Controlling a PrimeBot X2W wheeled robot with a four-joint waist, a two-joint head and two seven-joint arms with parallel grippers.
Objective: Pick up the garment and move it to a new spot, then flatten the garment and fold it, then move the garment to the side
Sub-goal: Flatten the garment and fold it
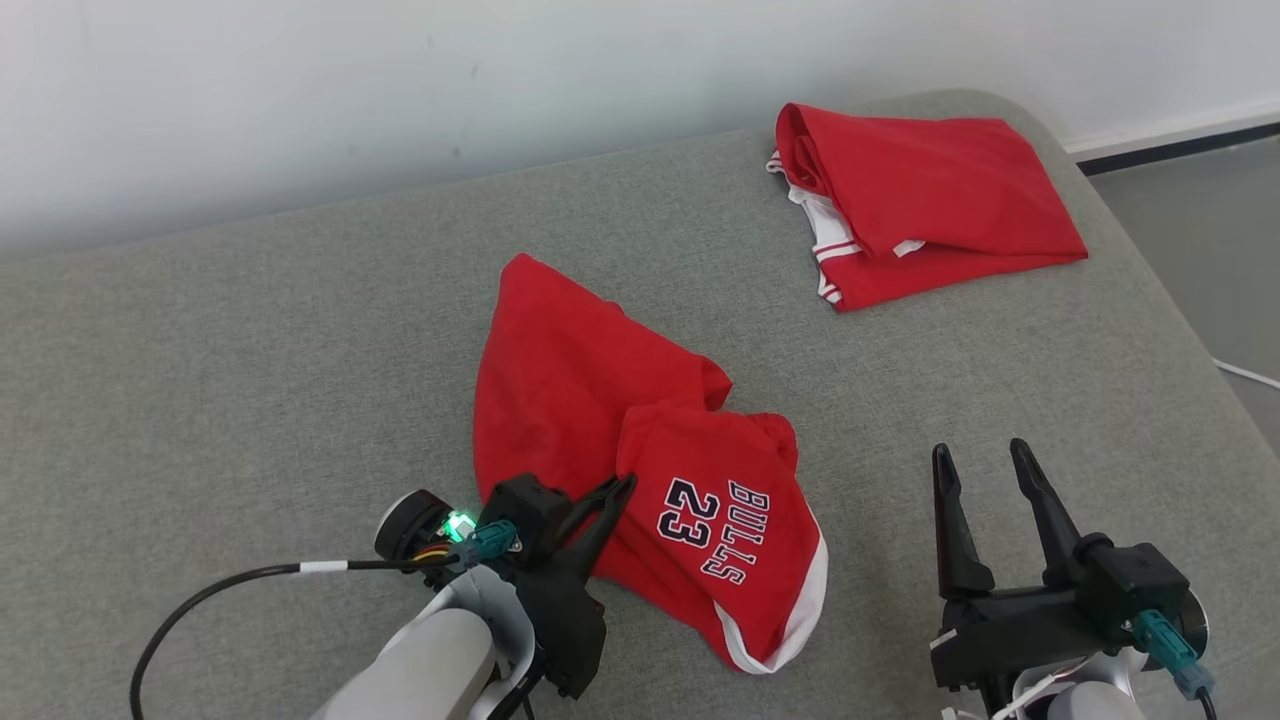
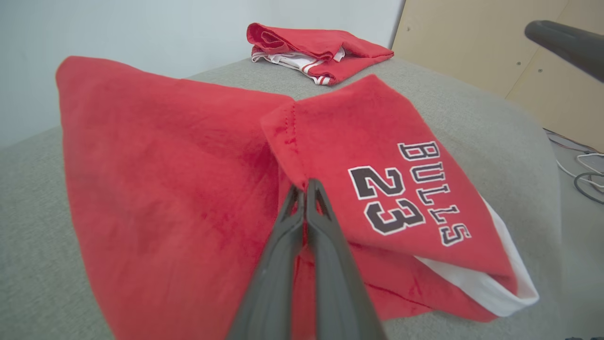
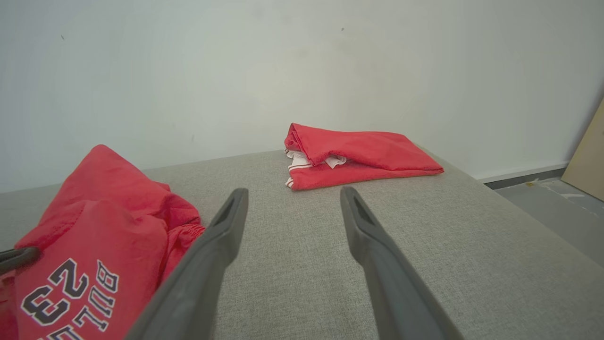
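Observation:
A crumpled red garment (image 1: 560,400) printed "BULLS 23", with a white hem, lies in the middle of the grey cushioned surface (image 1: 250,350). My left gripper (image 1: 622,487) is at its near-left side, shut on the edge of the printed flap. In the left wrist view the two fingers meet at the fold of the garment (image 2: 165,189), and the left gripper (image 2: 306,185) pinches the hem there. My right gripper (image 1: 985,455) stands open to the right of the garment, over bare cushion, holding nothing. The right wrist view has the garment (image 3: 94,226) to the left of the right gripper (image 3: 290,198).
A second red garment (image 1: 930,200), folded, with white striped trim, rests at the far right corner of the cushion. The cushion's right edge drops to a grey floor (image 1: 1200,220) with a white cable (image 1: 1245,372). A pale wall runs behind, and a wooden board (image 2: 472,47) leans nearby.

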